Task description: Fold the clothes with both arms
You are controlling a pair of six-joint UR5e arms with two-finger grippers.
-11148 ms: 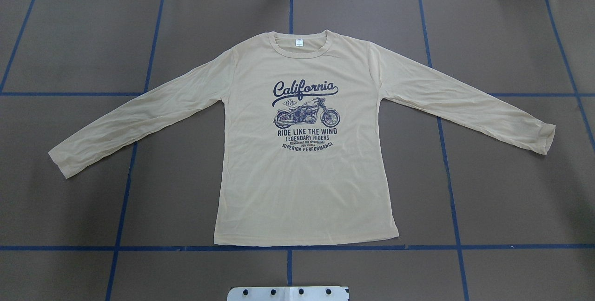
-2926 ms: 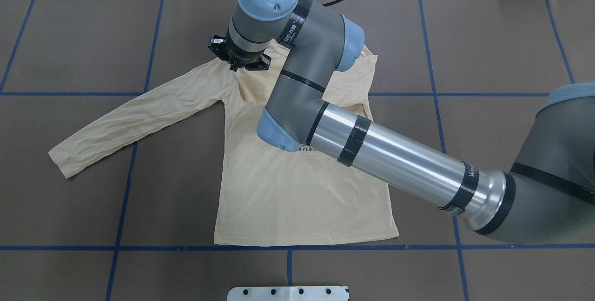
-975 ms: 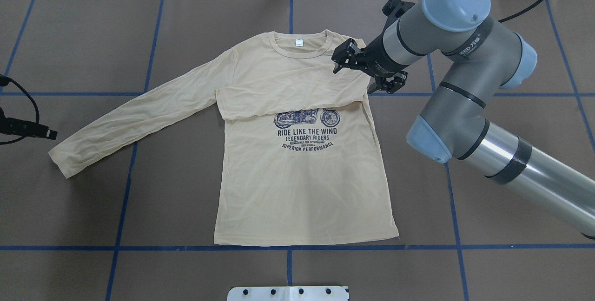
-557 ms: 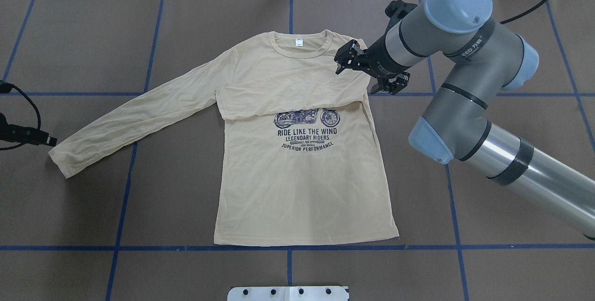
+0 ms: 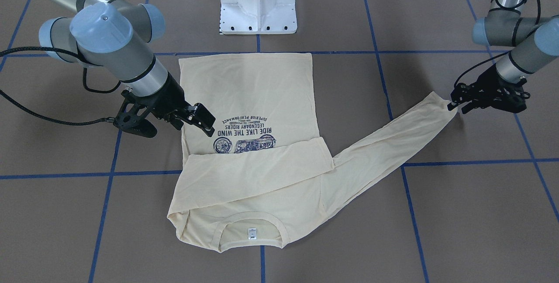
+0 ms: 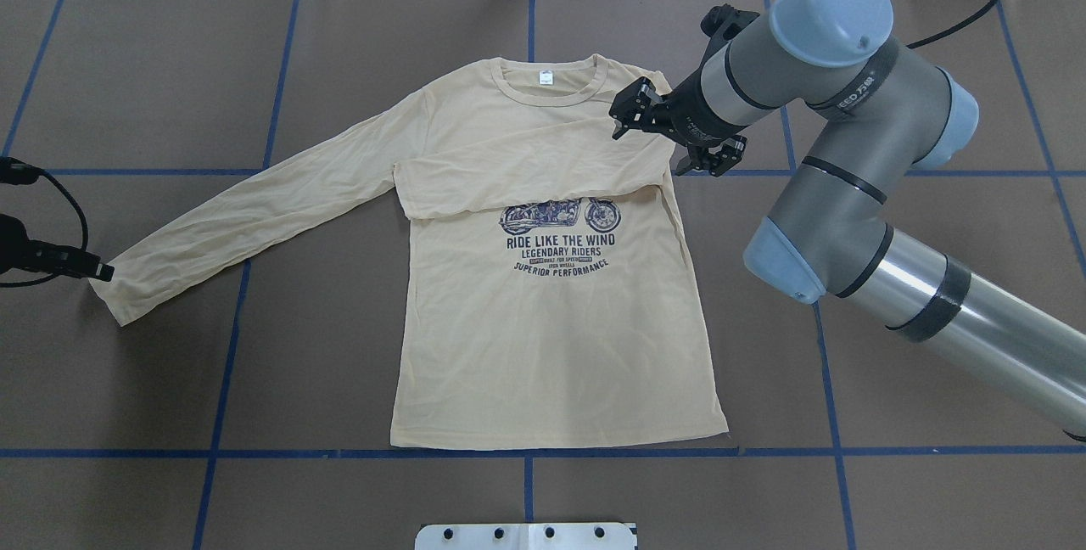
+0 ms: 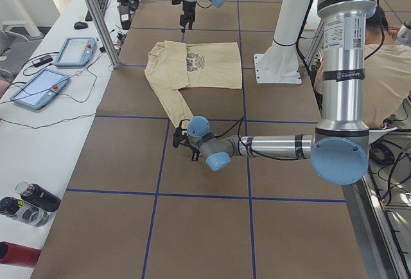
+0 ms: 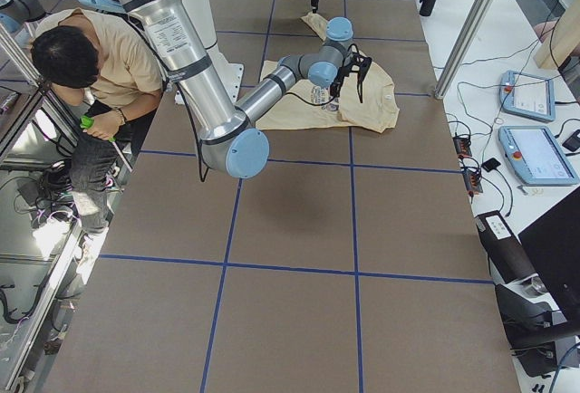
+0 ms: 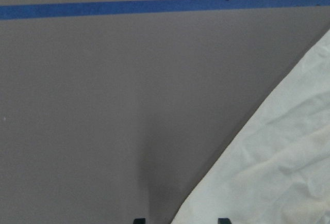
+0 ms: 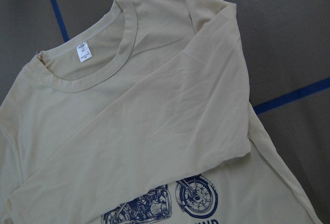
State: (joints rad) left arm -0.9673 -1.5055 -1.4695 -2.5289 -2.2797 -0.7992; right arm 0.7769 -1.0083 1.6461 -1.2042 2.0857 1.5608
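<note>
The pale cream-yellow T-shirt [image 6: 551, 346] lies flat, print up, with its neck label at the far side. One sleeve is folded across the chest and covers the top of the print [image 10: 170, 203]. The other sleeve [image 6: 254, 210] stretches out toward my left gripper [image 6: 103, 272], which is part open at the cuff [image 5: 436, 99]. In the left wrist view the sleeve edge [image 9: 278, 172] lies between the two fingertips [image 9: 223, 220]. My right gripper [image 6: 618, 115] hovers open over the shirt's shoulder with nothing in it [image 5: 209, 126].
The brown table mat carries blue tape lines [image 6: 526, 452]. The white robot base plate [image 6: 526, 535] sits at the near edge. A seated person [image 8: 91, 58] is beside the base. Control tablets [image 7: 38, 89] and bottles [image 7: 26, 202] line the side bench.
My left gripper has moved in from the table's left edge to the outstretched sleeve's cuff. The right gripper has moved to above the shoulder. The shirt now has one sleeve folded across the chest.
</note>
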